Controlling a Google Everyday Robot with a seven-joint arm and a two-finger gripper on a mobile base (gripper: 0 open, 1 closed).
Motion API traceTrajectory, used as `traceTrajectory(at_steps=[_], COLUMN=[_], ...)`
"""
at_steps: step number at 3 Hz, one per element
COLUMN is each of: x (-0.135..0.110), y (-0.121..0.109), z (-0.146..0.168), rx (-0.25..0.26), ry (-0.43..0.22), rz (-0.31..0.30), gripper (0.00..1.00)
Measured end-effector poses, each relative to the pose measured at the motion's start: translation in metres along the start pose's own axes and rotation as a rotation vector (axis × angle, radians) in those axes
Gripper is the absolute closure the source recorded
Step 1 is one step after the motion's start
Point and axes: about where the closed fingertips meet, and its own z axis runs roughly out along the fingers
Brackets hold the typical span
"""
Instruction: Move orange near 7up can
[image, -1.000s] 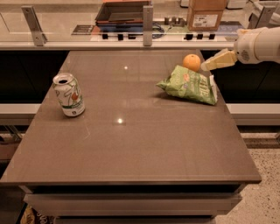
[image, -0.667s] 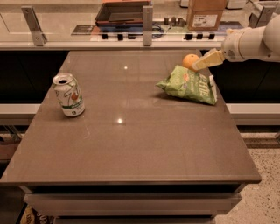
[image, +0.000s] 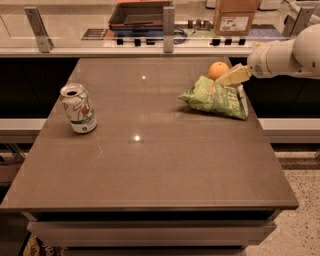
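Note:
The orange (image: 217, 69) sits at the far right of the brown table (image: 150, 150), just behind a crinkled green chip bag (image: 216, 98). The 7up can (image: 78, 108), white and green with a silver top, stands upright near the table's left side, far from the orange. My gripper (image: 231, 77) reaches in from the right on a white arm (image: 285, 57). Its pale tip lies right beside the orange, on its right side, above the chip bag.
Behind the table runs a counter with a dark tray (image: 141, 15), a cardboard box (image: 235, 16) and metal posts (image: 168, 22). The floor (image: 300, 190) shows to the right of the table.
My gripper has moved left and slightly down, from clear of the orange to right beside it. The orange, the chip bag and the can have not moved.

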Motion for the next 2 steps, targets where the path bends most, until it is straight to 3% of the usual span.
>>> traceTrajectory(at_steps=[2], x=[-0.0030], y=[0.0019], z=[0.0056], rx=[-0.013], ry=[-0.013], rz=[0.017], gripper=[0.00])
